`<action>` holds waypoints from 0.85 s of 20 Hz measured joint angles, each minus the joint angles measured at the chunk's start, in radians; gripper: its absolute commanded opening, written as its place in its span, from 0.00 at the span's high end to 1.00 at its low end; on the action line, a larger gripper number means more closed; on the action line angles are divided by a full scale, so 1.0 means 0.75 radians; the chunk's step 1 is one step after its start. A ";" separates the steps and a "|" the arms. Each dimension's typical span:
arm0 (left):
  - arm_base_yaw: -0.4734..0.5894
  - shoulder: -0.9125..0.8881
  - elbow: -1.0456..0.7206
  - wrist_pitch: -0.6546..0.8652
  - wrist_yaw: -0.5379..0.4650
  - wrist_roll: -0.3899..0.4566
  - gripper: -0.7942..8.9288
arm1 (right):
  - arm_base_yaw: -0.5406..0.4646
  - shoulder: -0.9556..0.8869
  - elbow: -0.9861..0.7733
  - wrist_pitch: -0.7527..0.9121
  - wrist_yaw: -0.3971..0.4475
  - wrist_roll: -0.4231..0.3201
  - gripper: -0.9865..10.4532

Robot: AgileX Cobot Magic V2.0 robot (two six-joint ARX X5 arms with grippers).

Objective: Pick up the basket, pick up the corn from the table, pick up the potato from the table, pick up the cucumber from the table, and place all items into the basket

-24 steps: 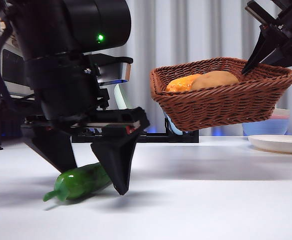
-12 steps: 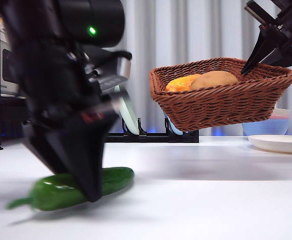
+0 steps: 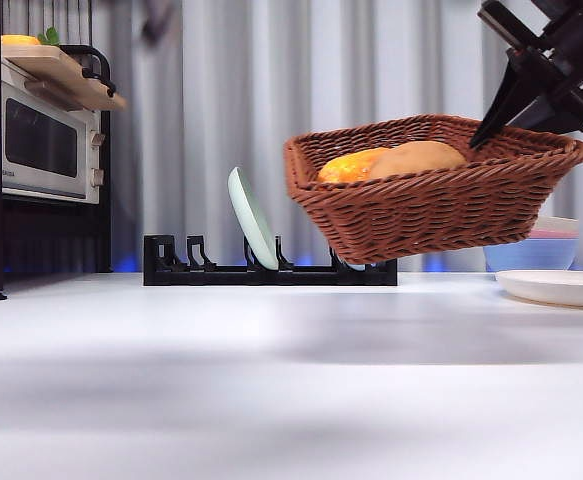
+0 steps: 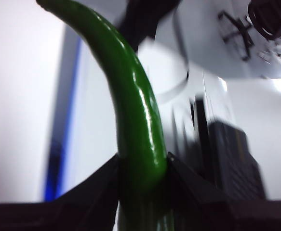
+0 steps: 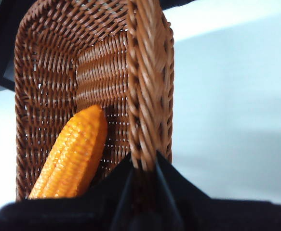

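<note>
Here the right gripper [image 5: 142, 166] has its jaws clenched on the braided rim of the basket [image 3: 441, 200], holding it tilted in the air above the white table [image 3: 291, 400]. Inside lie the corn [image 5: 73, 154] and the potato [image 3: 418, 158], side by side in the front view (the potato does not show in the right wrist view). The left gripper [image 4: 142, 166] grips the cucumber [image 4: 135, 120] between its jaws, out of the front view
</note>
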 measured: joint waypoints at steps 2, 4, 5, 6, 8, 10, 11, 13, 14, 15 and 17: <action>0.000 -0.020 0.079 0.086 -0.064 0.007 0.93 | 0.024 0.000 0.000 -0.006 0.000 0.000 0.93; 0.000 -0.025 0.155 0.196 -0.208 -0.011 0.93 | 0.057 0.000 0.000 -0.006 0.001 0.000 0.93; 0.000 -0.025 0.178 0.249 -0.290 -0.027 0.93 | 0.073 0.000 0.000 -0.006 0.001 0.000 0.93; 0.000 -0.025 0.197 0.310 -0.399 -0.051 0.93 | 0.092 0.000 0.000 -0.007 0.000 0.000 0.93; 0.000 -0.025 0.205 0.429 -0.628 -0.101 0.93 | 0.127 0.000 0.000 -0.007 0.000 0.000 0.93; 0.001 -0.015 0.205 0.519 -0.862 -0.156 0.93 | 0.161 0.000 0.000 -0.007 0.000 0.000 0.93; 0.005 -0.005 0.205 0.554 -0.973 -0.186 0.93 | 0.178 0.000 0.000 -0.007 0.000 0.000 0.93; 0.031 0.016 0.205 0.573 -1.138 -0.234 0.93 | 0.209 0.000 0.000 -0.007 0.001 0.000 0.93; 0.048 0.027 0.205 0.570 -1.183 -0.249 0.93 | 0.221 0.000 0.000 -0.007 0.001 0.001 0.93; 0.073 0.041 0.205 0.568 -1.213 -0.263 0.93 | 0.235 0.000 0.000 -0.007 0.000 0.000 0.93; 0.124 0.069 0.205 0.543 -1.224 -0.293 0.93 | 0.257 0.000 0.000 -0.007 0.001 0.000 0.93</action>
